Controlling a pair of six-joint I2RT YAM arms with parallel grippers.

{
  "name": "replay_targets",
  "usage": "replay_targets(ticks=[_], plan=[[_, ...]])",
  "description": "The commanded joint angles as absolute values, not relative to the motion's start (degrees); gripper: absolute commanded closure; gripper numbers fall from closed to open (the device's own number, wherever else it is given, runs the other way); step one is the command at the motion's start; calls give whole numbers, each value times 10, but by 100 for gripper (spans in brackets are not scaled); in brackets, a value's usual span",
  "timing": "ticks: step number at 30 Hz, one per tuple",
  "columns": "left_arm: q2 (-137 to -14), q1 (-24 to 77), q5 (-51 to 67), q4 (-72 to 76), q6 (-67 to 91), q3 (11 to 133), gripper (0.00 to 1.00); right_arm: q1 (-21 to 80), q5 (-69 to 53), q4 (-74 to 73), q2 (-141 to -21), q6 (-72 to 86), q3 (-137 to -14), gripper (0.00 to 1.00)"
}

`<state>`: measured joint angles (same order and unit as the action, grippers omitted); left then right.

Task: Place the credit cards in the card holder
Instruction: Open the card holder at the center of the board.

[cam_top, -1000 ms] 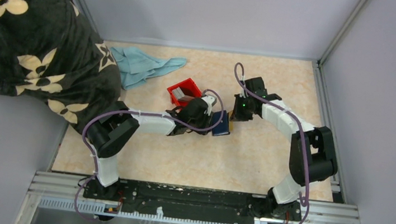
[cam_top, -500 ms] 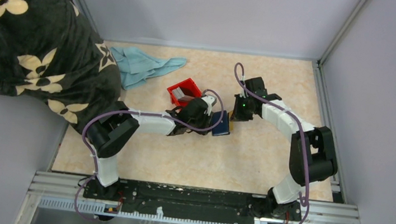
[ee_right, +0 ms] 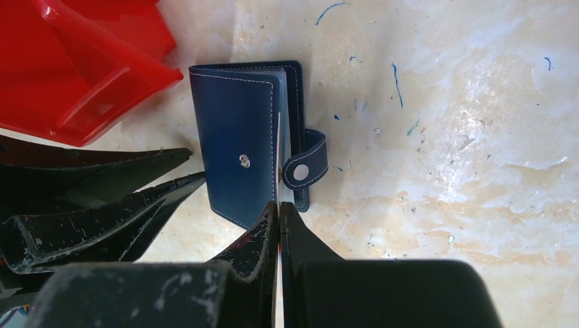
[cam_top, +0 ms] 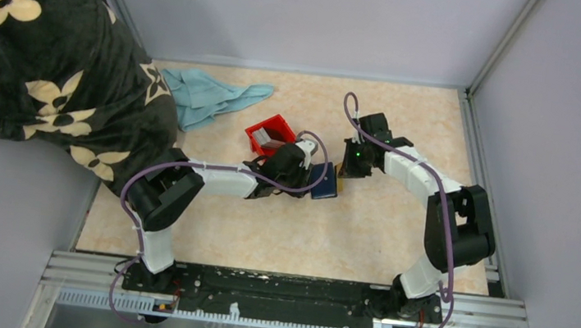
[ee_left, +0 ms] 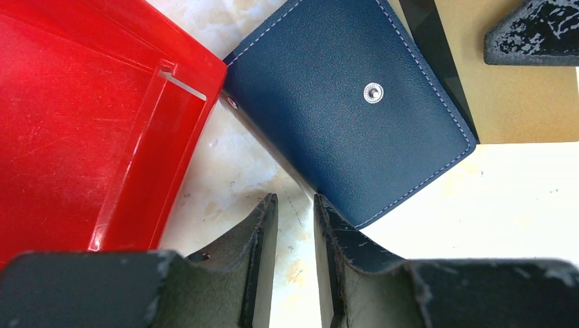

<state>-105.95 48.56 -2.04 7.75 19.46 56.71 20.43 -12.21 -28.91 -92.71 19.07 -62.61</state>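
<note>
Your right pincer [ee_right: 280,208], pinching a tan card [ee_left: 532,102], meets the wallet's [ee_right: 239,157] open edge; your left pincer [ee_left: 295,201], slightly spread and empty, sits beside the opposite edge.

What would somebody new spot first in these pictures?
Probably the huge black blanket with cream flowers, heaped at the far left of the table. Then the bright red bin in the middle, and beside it the navy wallet, sitting between the left gripper and the right gripper, which pinches a tan card.
</note>
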Motion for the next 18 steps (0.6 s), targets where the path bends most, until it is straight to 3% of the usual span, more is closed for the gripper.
replay_targets(ticks=[1,18], plan=[[-1067,491,-24,18,193,545,67,199,-122,-284,-897,184,-640,100],[-1069,491,-22,19,194,544,67,197,-119,-288,-889,182,-633,100]])
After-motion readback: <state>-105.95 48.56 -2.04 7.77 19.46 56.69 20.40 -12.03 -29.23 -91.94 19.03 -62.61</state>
